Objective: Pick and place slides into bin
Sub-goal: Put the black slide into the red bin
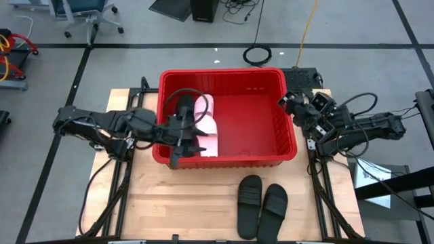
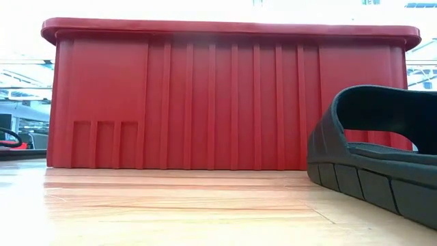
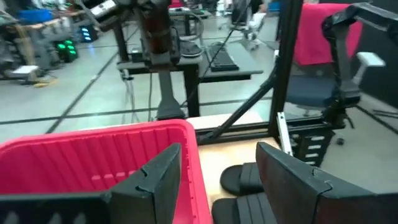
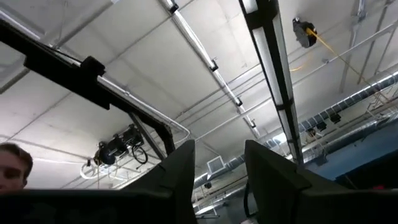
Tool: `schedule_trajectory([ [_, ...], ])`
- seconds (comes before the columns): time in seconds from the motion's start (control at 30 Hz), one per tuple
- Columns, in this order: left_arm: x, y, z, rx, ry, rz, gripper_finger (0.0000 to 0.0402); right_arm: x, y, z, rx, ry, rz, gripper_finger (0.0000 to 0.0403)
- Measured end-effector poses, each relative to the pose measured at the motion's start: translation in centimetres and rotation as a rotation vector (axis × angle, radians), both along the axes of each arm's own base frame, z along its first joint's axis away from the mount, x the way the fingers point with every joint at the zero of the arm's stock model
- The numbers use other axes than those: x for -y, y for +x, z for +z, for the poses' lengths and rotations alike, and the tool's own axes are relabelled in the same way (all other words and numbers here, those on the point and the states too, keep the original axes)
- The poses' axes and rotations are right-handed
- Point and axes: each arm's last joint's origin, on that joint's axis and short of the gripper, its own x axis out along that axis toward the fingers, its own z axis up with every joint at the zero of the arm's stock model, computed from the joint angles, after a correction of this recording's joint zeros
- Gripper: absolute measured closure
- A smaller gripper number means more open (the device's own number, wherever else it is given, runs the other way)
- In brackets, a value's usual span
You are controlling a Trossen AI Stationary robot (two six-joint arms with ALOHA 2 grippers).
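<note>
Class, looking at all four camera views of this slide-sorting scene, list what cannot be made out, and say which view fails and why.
- Bin contents: low view, the front wall hides them.
- Slides under the left hand: high view, the arm covers part of the pink slide, so the count inside is unclear.
- Black slide: low view, cut off by the right edge.
- Table: right wrist view, the right hand points at the ceiling.

Looked like a robotics lab or workshop: grey concrete floor marked with dark tape lines point(image 1: 224, 46), rolling office chairs point(image 1: 85, 17), loose cables point(image 1: 258, 53), workbenches with equipment point(image 3: 186, 56), exposed ceiling ducts and strip lights point(image 4: 273, 81) overhead.
</note>
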Motion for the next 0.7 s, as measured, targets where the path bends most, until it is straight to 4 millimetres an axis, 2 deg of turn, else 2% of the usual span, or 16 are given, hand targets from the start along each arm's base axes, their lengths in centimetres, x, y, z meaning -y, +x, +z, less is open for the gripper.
schedule_trajectory([
  [0.33, 6.0, 0.7, 1.0, 0.016, 0.002, 0.105, 0.0199, -2.4, -0.2, -0.1, 0.015, -0.002, 0.132, 0.0273],
  [0.57, 10.6, 3.0, 0.1, -0.01, 0.005, 0.145, 0.0199, -4.8, -0.7, -0.1, 0.021, -0.033, 0.215, 0.0273],
  [0.7, 13.1, 4.8, -1.1, -0.041, -0.007, 0.139, 0.0199, -6.2, -0.8, -0.4, 0.016, -0.048, 0.262, 0.0273],
])
